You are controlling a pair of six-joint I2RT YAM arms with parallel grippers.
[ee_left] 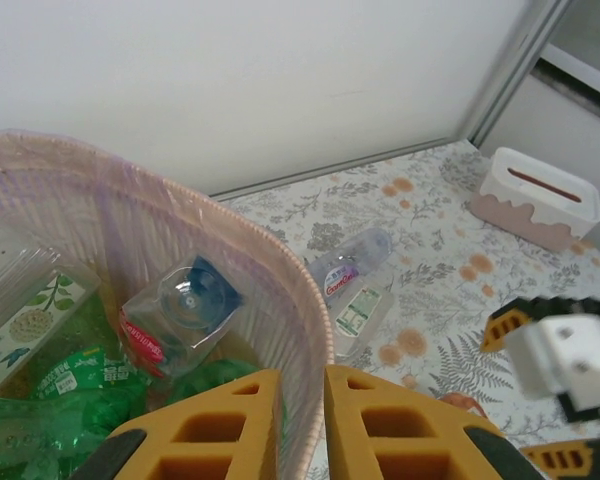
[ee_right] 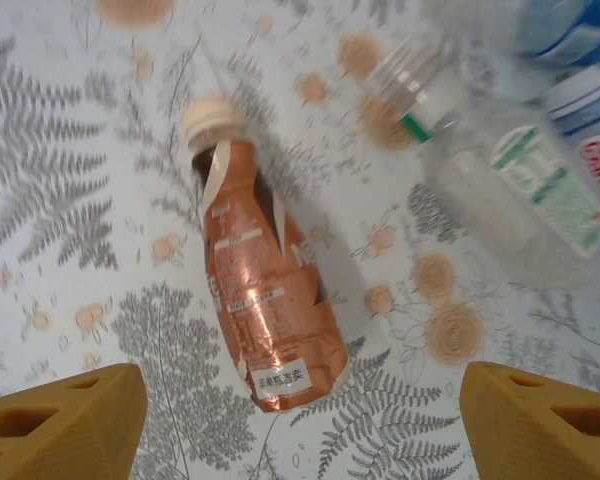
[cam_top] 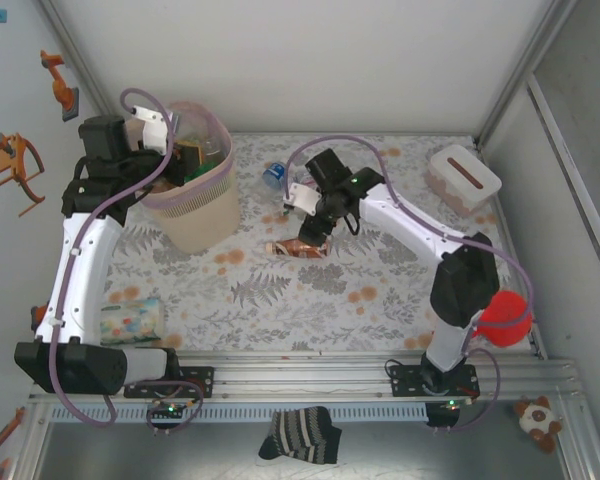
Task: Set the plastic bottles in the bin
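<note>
- The bin (cam_top: 195, 215) stands at 10 o'clock on the floral counter (cam_top: 310, 290). It holds crushed green bottles (ee_left: 70, 380) and a blue-capped bottle (ee_left: 185, 305) with a red label.
- The left pincer (ee_left: 300, 425) is closed, its yellow fingers (ee_left: 230, 430) hanging over the bin's rim.
- At the bin's 3 o'clock, three clear bottles (ee_left: 350, 275) lie close together on the counter. One bears a red-and-blue label with script too small to read, another a green-and-white one, the third a blue one.
- The brown bottle (ee_right: 265, 310) lies flat, its cream cap toward 11 o'clock in the right wrist view. The clear bottles are near, at its 2 o'clock, and the print on its white label is illegible.
- The right pincer (ee_right: 300, 430) hovers above it, jaws wide apart, gripping nothing.
- A white box (cam_top: 463, 178) with a slot sits at 2 o'clock and a patterned pack (cam_top: 130, 320) at 8 o'clock beside the left arm — both well apart from the bottles.
</note>
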